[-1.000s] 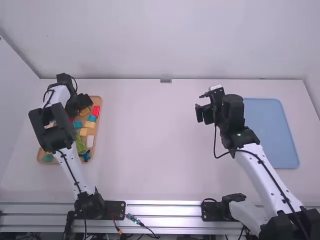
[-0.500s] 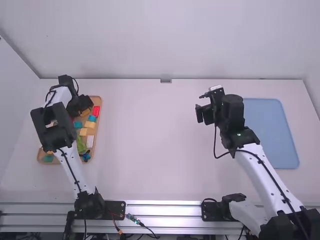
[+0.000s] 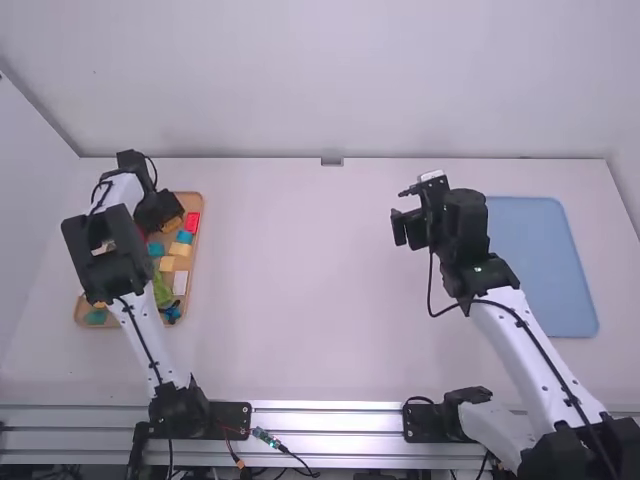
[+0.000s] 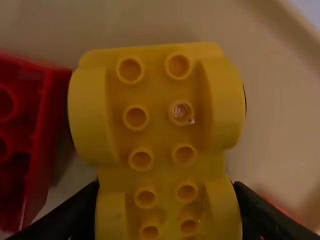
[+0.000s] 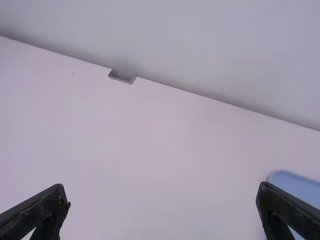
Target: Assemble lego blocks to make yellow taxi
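Yellow block: your task piece sits at the wooden tray's far end; you can't tell whether it is raised off the base. It is glossy plastic, with round hollow studs in two columns and bulging, rounded sides.
Left tool: it is at the tray's far end, its two fingers closing on opposite sides of the yellow block, not yet gripping it.
Red block: in your left wrist view, a hard-edged red piece stands close alongside the yellow one, leaving you little room on that flank.
Wooden tray: its rounded rim runs along the left part of the bench. Inside you have a teal block, a flat white block and a green piece, partly under the left arm.
Right tool: it hangs over the bench, well apart from the tray, fingers spread wide with a gap between them.
Bench: smooth, pale and matt, it gives you a broad stretch between the tray and the right arm. A small notch marks its far edge.
Blue mat: flat, with rounded corners, it lies beyond the right arm, near the bench's right edge.
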You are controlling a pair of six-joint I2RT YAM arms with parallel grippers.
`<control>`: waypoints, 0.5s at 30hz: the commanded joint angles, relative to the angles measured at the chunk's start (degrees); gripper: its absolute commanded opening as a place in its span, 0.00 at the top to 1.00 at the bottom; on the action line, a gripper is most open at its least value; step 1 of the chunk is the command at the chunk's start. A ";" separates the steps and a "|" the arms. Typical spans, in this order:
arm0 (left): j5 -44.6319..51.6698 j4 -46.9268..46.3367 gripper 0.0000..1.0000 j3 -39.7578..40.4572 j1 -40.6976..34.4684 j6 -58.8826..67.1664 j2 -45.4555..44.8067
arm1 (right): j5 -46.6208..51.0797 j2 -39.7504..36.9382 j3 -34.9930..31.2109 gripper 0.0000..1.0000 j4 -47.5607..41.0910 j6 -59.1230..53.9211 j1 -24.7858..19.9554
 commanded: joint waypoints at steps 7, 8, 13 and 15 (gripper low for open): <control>-2.74 -7.91 0.53 7.43 -0.33 -0.75 1.53 | -0.04 -0.59 1.14 0.01 -0.15 0.02 0.04; -3.74 -8.76 0.55 8.20 -0.42 -1.19 1.49 | -0.02 -0.59 1.14 0.01 -0.17 0.02 0.04; -8.90 -14.93 0.90 14.08 -0.44 -2.80 -0.09 | -0.04 -0.59 1.14 0.01 -0.17 0.02 0.04; -7.33 -15.93 0.98 14.97 -0.68 -1.32 -1.38 | -0.02 -0.59 1.14 0.01 -0.15 0.00 0.04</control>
